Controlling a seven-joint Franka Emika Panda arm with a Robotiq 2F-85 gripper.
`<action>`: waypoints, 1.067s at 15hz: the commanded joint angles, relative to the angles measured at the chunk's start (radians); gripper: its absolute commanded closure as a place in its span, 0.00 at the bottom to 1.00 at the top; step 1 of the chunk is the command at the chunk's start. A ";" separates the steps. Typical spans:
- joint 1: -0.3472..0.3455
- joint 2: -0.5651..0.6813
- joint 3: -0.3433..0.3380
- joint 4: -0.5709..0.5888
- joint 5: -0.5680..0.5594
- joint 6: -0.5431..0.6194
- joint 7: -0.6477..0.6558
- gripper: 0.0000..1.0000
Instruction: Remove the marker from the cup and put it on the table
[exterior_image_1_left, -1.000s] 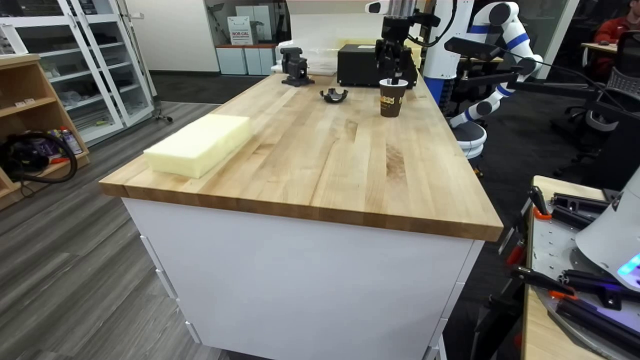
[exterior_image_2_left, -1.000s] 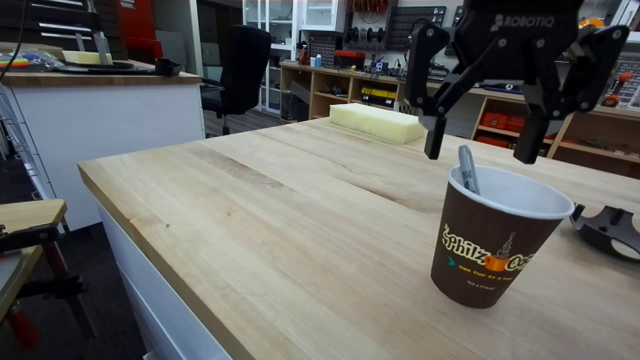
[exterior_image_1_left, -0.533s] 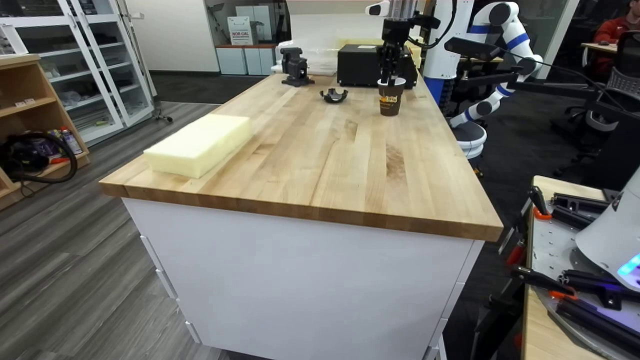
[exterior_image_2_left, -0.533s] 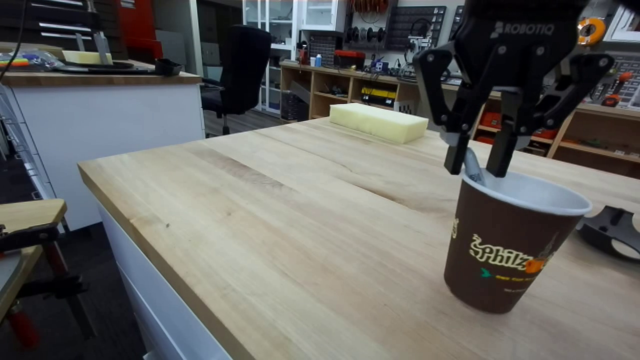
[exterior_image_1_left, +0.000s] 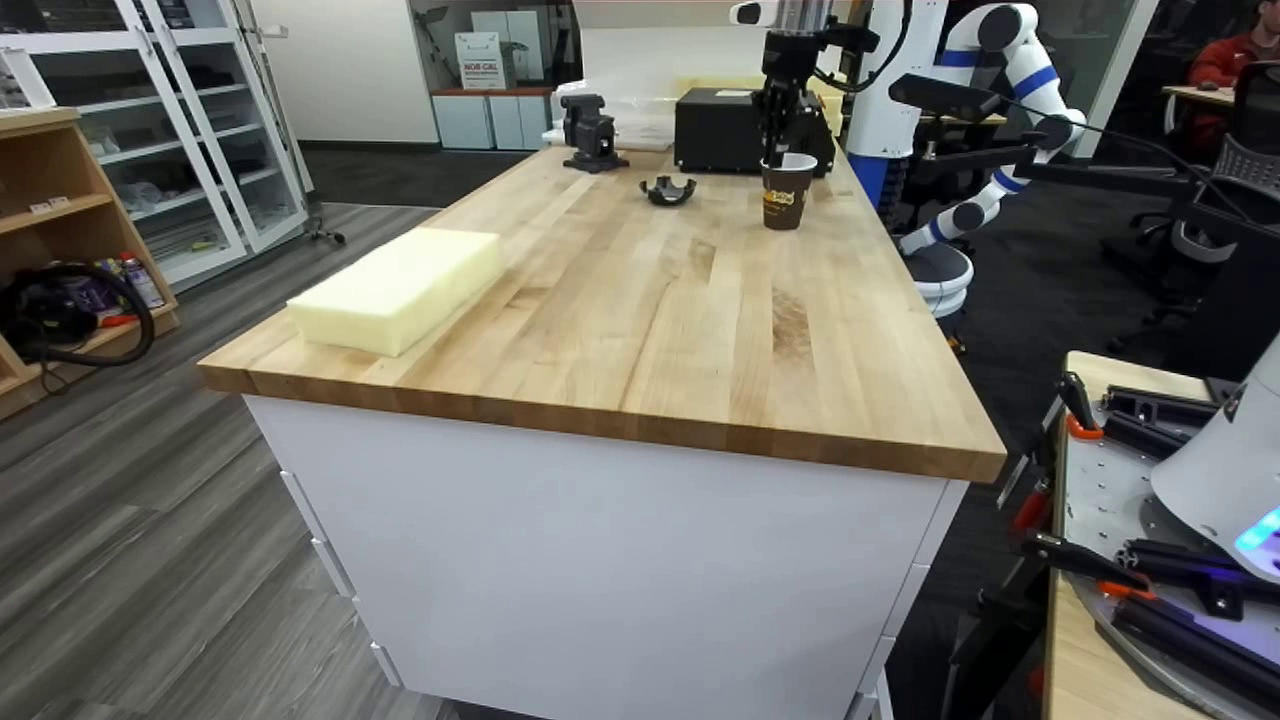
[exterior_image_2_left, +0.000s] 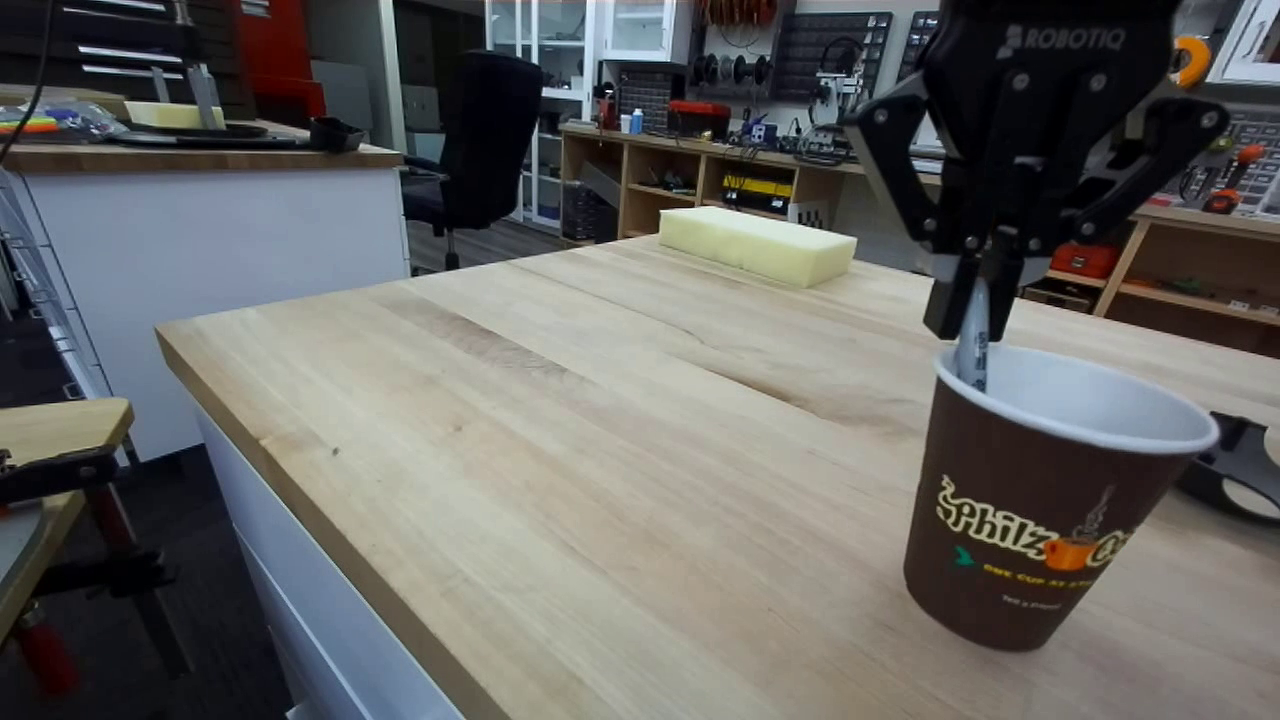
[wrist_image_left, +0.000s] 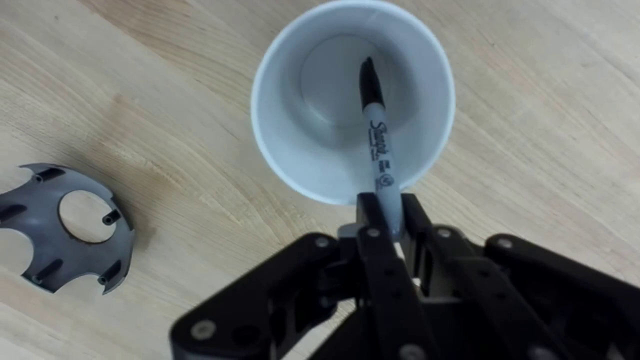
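The marker (wrist_image_left: 378, 135), a grey Sharpie with a black tip end, leans inside the brown paper cup (exterior_image_2_left: 1010, 540). Its tip end points down toward the cup's white floor, while its grey upper end rises above the rim. My gripper (wrist_image_left: 389, 210) is shut on that upper end, one finger on each side, just over the rim edge. In an exterior view the marker (exterior_image_2_left: 973, 345) stands nearly upright between the fingertips. The cup stands upright on the wooden table (exterior_image_2_left: 600, 480). At the far end of the table, the cup (exterior_image_1_left: 783, 205) appears small under the gripper.
A black curved plastic part (wrist_image_left: 80, 235) lies beside the cup on the table. A pale yellow foam block (exterior_image_1_left: 400, 285) sits near one table corner. Behind the cup stand a black box (exterior_image_1_left: 720, 130) and a black clamp-like device (exterior_image_1_left: 592, 135).
The fingers have come down and closed around the marker's upper end. The marker has tilted more upright, and the cup has shifted and turned slightly on the table.
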 joint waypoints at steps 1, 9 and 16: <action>-0.023 -0.010 0.018 0.011 0.011 -0.022 -0.028 0.96; -0.015 -0.023 0.012 0.022 -0.018 -0.062 -0.014 0.96; -0.006 -0.040 0.010 0.038 -0.050 -0.122 -0.002 0.96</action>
